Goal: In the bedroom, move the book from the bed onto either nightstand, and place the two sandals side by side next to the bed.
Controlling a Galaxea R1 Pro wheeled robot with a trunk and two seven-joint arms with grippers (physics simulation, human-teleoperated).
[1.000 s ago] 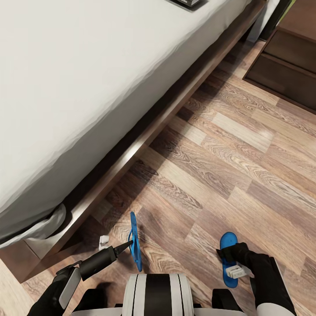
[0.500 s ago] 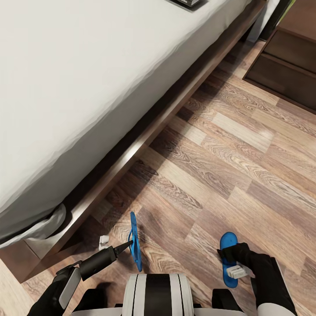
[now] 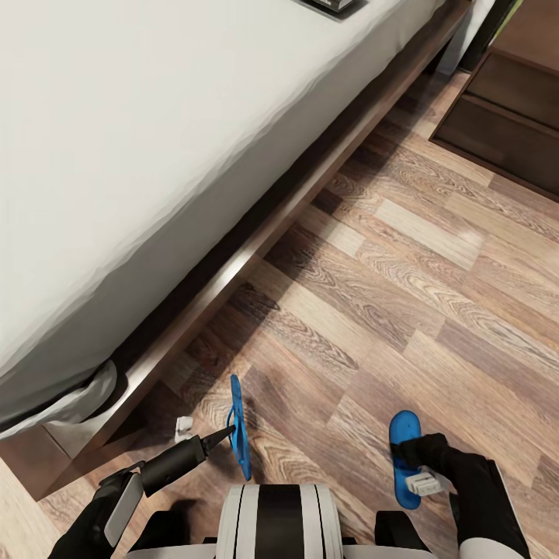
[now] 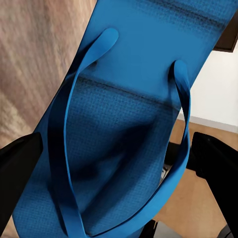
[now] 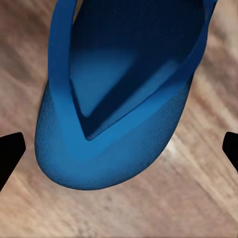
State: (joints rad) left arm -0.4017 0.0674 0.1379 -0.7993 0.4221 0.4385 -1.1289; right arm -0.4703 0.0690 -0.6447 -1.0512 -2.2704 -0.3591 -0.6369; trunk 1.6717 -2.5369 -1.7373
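Note:
One blue sandal (image 3: 240, 425) hangs on its edge just above the floor, with my left gripper (image 3: 230, 432) shut on it. Close up, its strapped sole (image 4: 124, 129) spans the gap between the black fingers (image 4: 17, 173). The other sandal (image 3: 404, 446) lies flat on the wood floor at the lower right. My right gripper (image 3: 410, 460) hovers over it, open, with the sandal's toe end (image 5: 114, 124) between widely spread fingertips. The bed (image 3: 116, 155) runs along the left. The book (image 3: 330, 5) lies on the mattress at the view's top edge.
A dark brown cabinet with drawers (image 3: 505, 116) stands at the upper right, beyond the bed's far end. The bed's wooden frame rail (image 3: 256, 248) runs diagonally beside the plank floor (image 3: 404, 310). A small white piece (image 3: 184, 425) of my left gripper shows near the rail.
My right arm has shifted slightly to the right; the sandal under it has stayed in place. The left arm and its sandal have not moved.

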